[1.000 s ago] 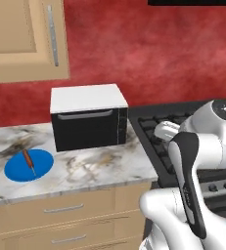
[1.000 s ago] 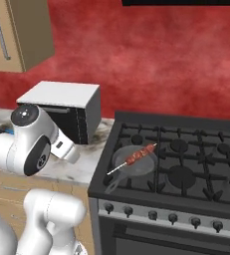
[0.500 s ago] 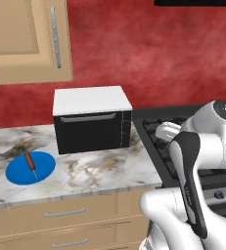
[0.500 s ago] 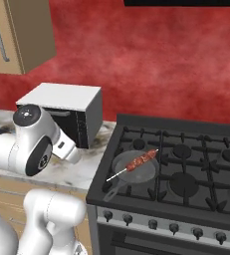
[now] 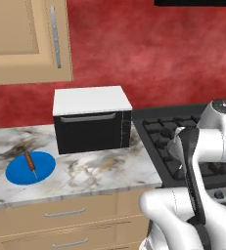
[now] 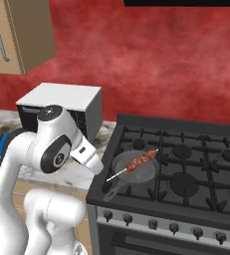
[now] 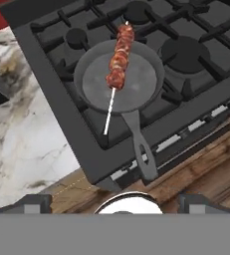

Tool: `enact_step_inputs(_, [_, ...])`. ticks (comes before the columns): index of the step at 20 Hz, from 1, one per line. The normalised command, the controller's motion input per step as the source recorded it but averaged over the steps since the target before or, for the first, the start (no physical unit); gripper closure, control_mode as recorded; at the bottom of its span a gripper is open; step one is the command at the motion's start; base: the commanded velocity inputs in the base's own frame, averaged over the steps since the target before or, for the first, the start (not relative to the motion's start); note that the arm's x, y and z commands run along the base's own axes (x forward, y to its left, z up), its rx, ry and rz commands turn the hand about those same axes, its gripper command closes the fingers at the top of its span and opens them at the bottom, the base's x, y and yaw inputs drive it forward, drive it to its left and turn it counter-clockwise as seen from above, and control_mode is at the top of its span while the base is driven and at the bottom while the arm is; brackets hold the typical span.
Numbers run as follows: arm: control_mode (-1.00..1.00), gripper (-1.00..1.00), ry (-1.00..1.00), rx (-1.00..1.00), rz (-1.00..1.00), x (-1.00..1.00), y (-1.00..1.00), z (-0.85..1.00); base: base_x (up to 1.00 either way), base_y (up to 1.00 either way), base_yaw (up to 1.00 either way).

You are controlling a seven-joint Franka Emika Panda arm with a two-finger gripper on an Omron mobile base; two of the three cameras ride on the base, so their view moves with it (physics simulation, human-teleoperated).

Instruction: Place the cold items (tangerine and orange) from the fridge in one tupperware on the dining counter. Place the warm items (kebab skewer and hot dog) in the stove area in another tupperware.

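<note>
Between the earlier pictures and now both base views show the kitchen almost unchanged, which reads as the arm moving rather than the base driving along the cabinets or anything on them moving. Largest in view is the black gas stove with cast-iron grates (image 6: 186, 164), set beside the marbled grey-and-white worktop (image 5: 100, 171) that carries a black microwave with a white top (image 5: 91, 119) and a round blue plate (image 5: 30, 167) holding a thin reddish-brown hot dog (image 5: 30, 164). On the stove's front left burner sits a round grey frying pan (image 7: 136, 89), handle toward the stove's front edge. Across it lies the kebab skewer of reddish-brown meat chunks on a white stick (image 7: 117, 60), meat over the pan, bare stick pointing toward the hand. The gripper (image 7: 114, 199) is spread wide and empty, above the stove's front edge; the skewer lies ahead of and below it, its long axis running roughly away from the hand.
</note>
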Motion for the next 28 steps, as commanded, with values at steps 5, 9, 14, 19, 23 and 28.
enact_step_inputs(5, [-1.00, -1.00, 0.11, -0.01, -0.29, 0.29, -0.83, -0.33, 0.00, 0.00, 0.00])
enact_step_inputs(9, [-1.00, -1.00, 0.01, 0.09, -0.02, 0.54, -0.84, -0.19, 0.00, 0.00, 0.00])
enact_step_inputs(14, [-1.00, -1.00, 0.00, 0.01, 0.08, 0.81, -0.31, -0.35, 0.00, 0.00, 0.00])
enact_step_inputs(19, [-1.00, -1.00, 0.02, 0.00, 0.10, 0.91, 0.00, -0.36, 0.00, 0.00, 0.00])
enact_step_inputs(23, [-1.00, -1.00, 0.10, 0.00, 0.02, 0.66, -0.16, -0.54, 0.00, 0.00, 0.00])
enact_step_inputs(28, [-1.00, -1.00, 0.13, 0.00, 0.00, 0.59, -0.38, -0.59, 0.00, 0.00, 0.00])
